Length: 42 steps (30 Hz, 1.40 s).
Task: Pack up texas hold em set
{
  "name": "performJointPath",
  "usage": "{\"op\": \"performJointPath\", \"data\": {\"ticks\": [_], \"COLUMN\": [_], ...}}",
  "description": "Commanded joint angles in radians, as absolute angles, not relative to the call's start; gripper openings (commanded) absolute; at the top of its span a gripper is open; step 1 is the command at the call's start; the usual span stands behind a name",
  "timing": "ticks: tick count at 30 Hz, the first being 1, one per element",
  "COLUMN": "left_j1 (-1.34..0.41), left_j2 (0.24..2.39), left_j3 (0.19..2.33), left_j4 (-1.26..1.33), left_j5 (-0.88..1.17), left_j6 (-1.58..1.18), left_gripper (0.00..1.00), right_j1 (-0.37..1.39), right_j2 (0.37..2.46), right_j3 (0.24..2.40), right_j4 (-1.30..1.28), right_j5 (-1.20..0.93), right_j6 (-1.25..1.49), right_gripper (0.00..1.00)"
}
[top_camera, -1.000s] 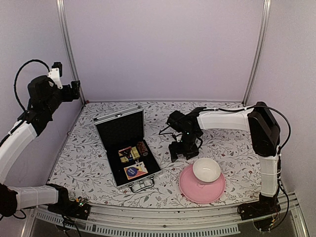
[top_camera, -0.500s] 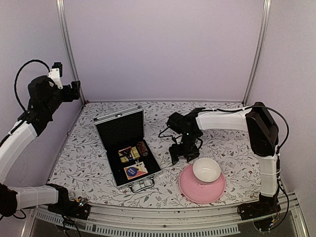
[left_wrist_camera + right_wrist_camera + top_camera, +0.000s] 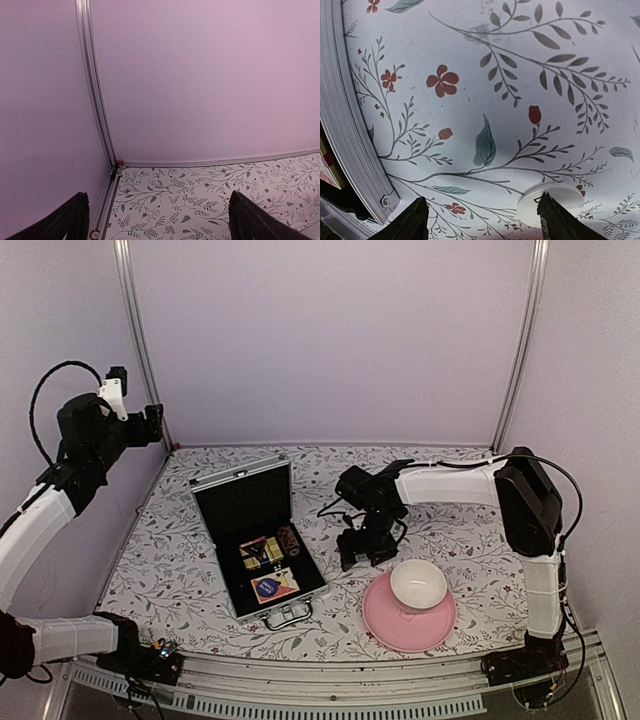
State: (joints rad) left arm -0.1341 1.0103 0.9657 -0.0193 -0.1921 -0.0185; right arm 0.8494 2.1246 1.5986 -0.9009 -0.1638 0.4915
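Observation:
The silver briefcase (image 3: 232, 580) lies open left of centre, with its black-lined lid (image 3: 243, 502) upright. Inside it are the gold-and-dark card box (image 3: 262, 552), the dark red chip stack (image 3: 290, 539) and the red/pink card box (image 3: 284, 589) with the blue round disc (image 3: 269, 587) on it. My right gripper (image 3: 364, 550) is open and empty, low over the cloth just right of the case. In the right wrist view (image 3: 485, 225) the case's edge (image 3: 345, 125) is at the left. My left gripper (image 3: 152, 425) is raised at the far left, open and empty (image 3: 160, 222).
A white bowl (image 3: 418, 585) sits on a pink plate (image 3: 385, 625) at the front right, close to my right gripper. A small white round disc (image 3: 547, 200) lies on the floral cloth by my right fingertip (image 3: 555, 220). A metal frame post (image 3: 97, 100) stands at the back left corner.
My right gripper has moved a little to the left, toward the open case. The left arm and the case's contents have not moved.

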Motion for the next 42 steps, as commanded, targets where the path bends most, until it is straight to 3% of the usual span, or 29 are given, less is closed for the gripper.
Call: {"op": "performJointPath", "data": {"ticks": [1, 18, 26, 42], "left_j1": [-0.144, -0.144, -0.143, -0.145], "left_j2": [1.015, 1.013, 1.016, 1.019], "left_j3": [0.956, 0.954, 0.953, 0.953], "left_j4": [0.003, 0.006, 0.008, 0.008], "left_j5": [-0.196, -0.204, -0.201, -0.2], "left_j6": [-0.008, -0.005, -0.005, -0.005], "left_gripper": [0.97, 0.97, 0.97, 0.97], "right_j1": [0.845, 0.845, 0.845, 0.844], "right_j2": [2.175, 2.208, 2.116, 2.188], "right_j3": [1.608, 1.771, 1.768, 1.72], "right_j4": [-0.805, -0.776, -0.853, -0.911], "right_j5": [-0.176, -0.089, 0.022, 0.061], "right_j6": [0.496, 0.409, 0.378, 0.433], "right_gripper": [0.76, 0.76, 0.8, 0.79]}}
